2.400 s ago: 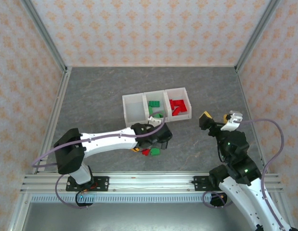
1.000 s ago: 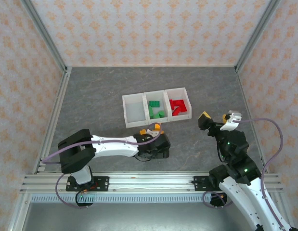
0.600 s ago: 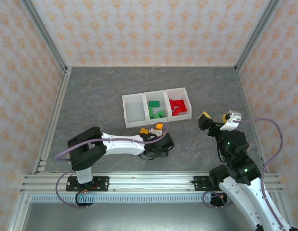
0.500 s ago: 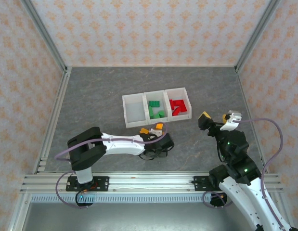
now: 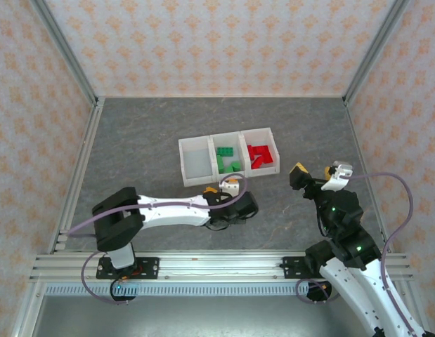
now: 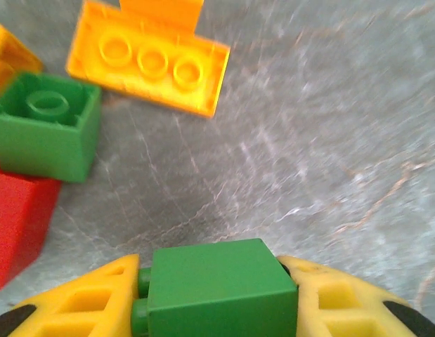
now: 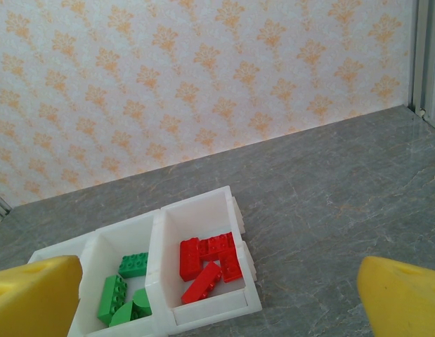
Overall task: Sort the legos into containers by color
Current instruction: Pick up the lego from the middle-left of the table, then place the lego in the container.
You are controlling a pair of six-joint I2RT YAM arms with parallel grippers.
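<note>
The left claw [image 6: 210, 274] has squeezed shut on a green lego [image 6: 224, 291]; the right claw [image 7: 217, 298] stays wide open.

Three small white square open-topped plastic bins [image 5: 196, 163] stand joined in one row. The middle one holds four green plastic bricks [image 7: 133, 265]. The right-hand one holds red plastic bricks [image 7: 221, 247], three or four; they overlap too much to tell. On the surface [image 6: 308, 140], the left wrist view shows one loose green brick [image 6: 45, 130], one red brick [image 6: 17, 225] and three orange-yellow pieces [image 6: 147, 60], two of them cut off at the edge. One held green brick [image 6: 221, 284] sits between the yellow fingers [image 6: 83, 298] of the left tool [image 6: 211, 270].
</note>
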